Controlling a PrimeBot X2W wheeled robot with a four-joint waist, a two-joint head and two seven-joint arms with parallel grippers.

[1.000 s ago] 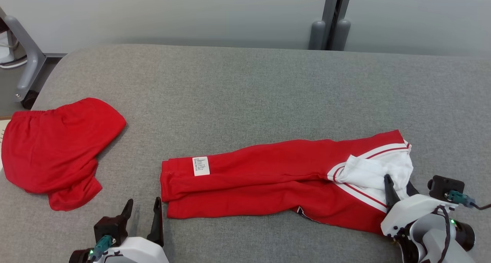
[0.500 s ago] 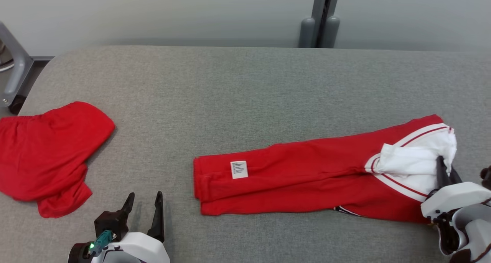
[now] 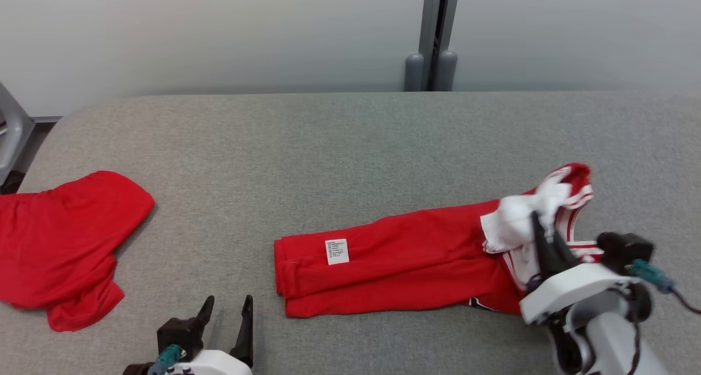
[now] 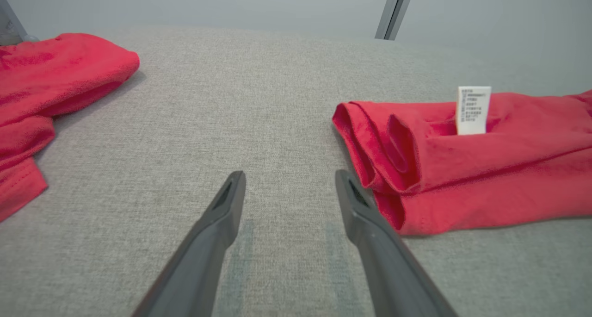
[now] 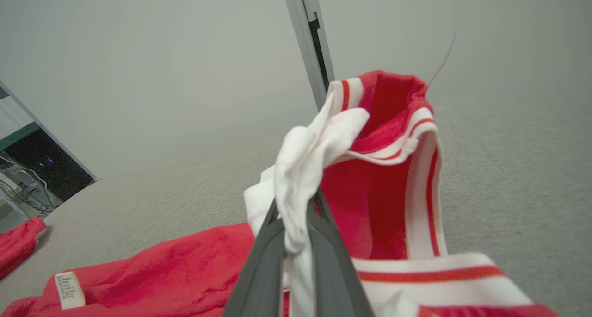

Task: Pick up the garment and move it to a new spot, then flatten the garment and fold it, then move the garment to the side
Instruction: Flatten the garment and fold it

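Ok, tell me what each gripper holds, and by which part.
The right gripper pinches the red garment by its bunched white fabric at the striped end; the left gripper holds nothing.

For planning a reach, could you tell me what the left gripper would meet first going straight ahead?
Probably the bare grey surface: the left gripper points between the folded garment and the other red garment; depth unclear.

red garment (image 3: pixel 394 265), white-striped trim, grey table (image 3: pixel 328 156)

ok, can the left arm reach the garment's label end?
Probably yes: the left gripper is open, and the garment has its folded end just beside the fingers, with only bare grey surface between.
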